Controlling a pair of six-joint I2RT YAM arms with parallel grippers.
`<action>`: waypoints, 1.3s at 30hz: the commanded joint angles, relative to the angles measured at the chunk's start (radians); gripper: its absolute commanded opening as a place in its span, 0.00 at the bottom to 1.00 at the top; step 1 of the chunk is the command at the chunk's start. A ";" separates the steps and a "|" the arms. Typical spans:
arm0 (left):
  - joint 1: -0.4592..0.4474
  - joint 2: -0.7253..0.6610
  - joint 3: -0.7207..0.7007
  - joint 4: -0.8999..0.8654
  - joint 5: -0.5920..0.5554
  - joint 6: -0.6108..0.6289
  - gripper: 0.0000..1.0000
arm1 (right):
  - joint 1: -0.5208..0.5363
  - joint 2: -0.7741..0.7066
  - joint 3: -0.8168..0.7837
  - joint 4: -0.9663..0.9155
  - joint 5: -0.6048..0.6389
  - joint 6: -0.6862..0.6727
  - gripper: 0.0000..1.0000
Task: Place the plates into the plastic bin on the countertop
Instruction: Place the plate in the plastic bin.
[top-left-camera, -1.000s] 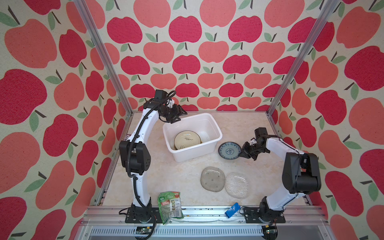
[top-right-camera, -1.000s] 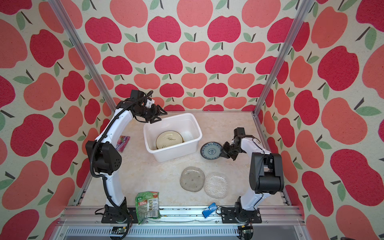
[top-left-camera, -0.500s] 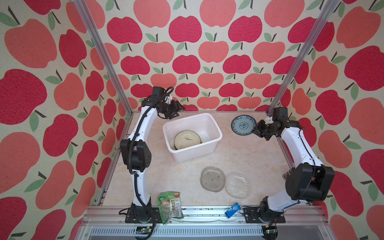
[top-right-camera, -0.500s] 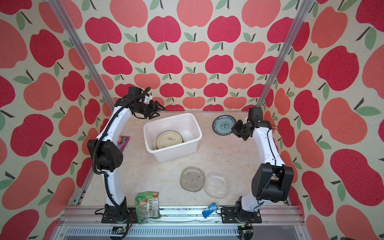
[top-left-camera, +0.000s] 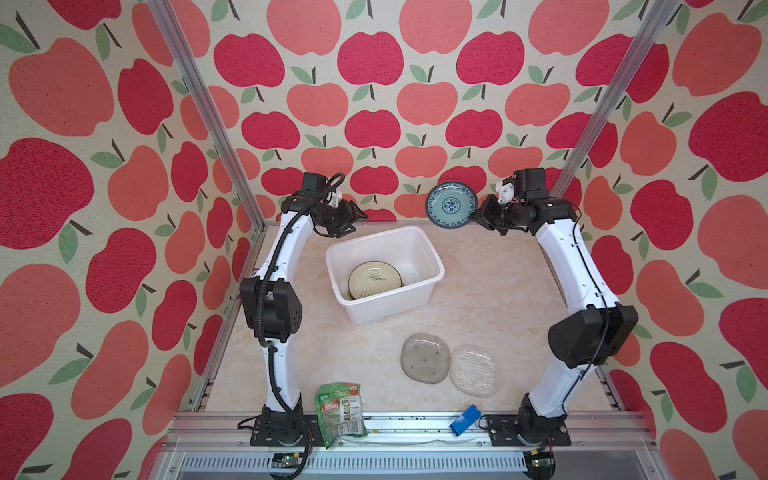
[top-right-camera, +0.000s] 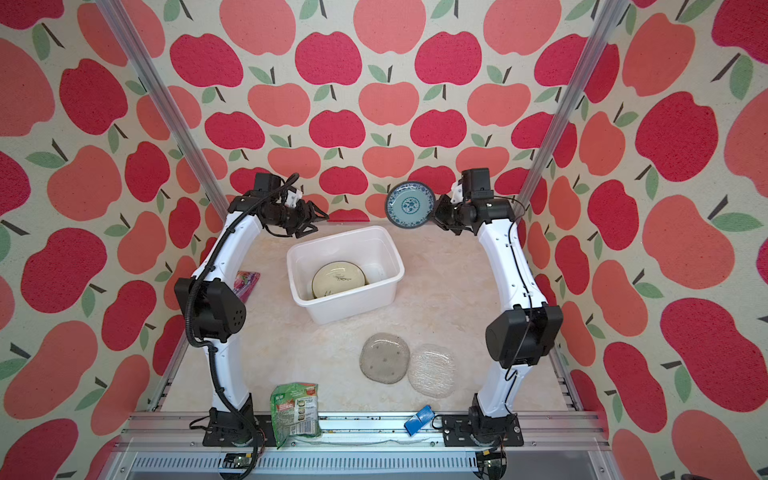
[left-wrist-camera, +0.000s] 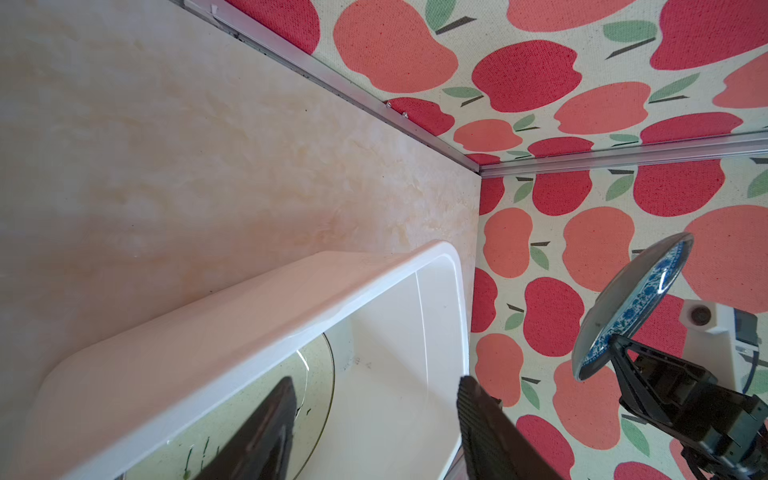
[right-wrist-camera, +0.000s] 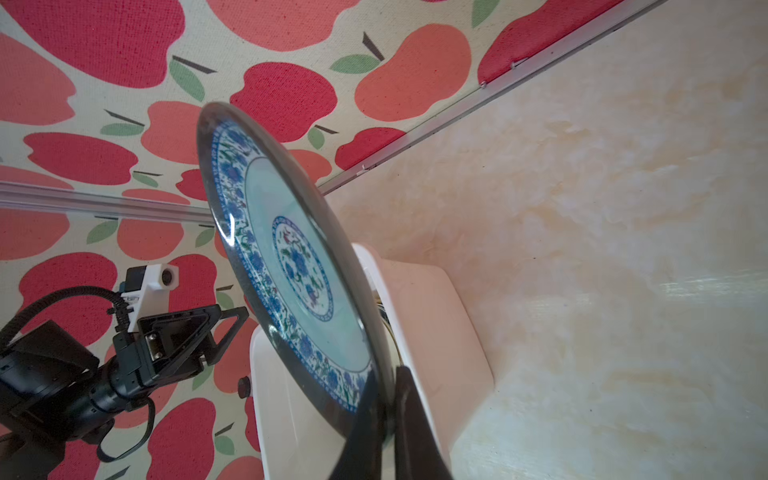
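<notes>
Left tool (top-left-camera: 352, 225) raised, jaws apart; right tool (top-left-camera: 477, 216) clamped (both high)

Bright, even light; soft shadows, sharp focus.

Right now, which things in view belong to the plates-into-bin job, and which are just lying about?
Job: blue patterned plate, clamped by the right gripper; white plastic bin; cream plate inside it; grey glass plate and clear glass plate on the countertop.
Lying about: green snack packet; small blue block on the front rail; pink packet beside the left arm.
</notes>
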 joint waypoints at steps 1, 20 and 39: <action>0.024 -0.048 -0.034 0.054 -0.026 -0.011 0.65 | 0.060 0.084 0.130 -0.128 -0.071 -0.044 0.00; 0.057 -0.181 -0.190 0.157 -0.124 -0.003 0.66 | 0.300 0.604 0.643 -0.588 -0.203 -0.263 0.00; 0.079 -0.143 -0.151 0.122 -0.118 0.037 0.67 | 0.346 0.734 0.711 -0.648 -0.152 -0.278 0.07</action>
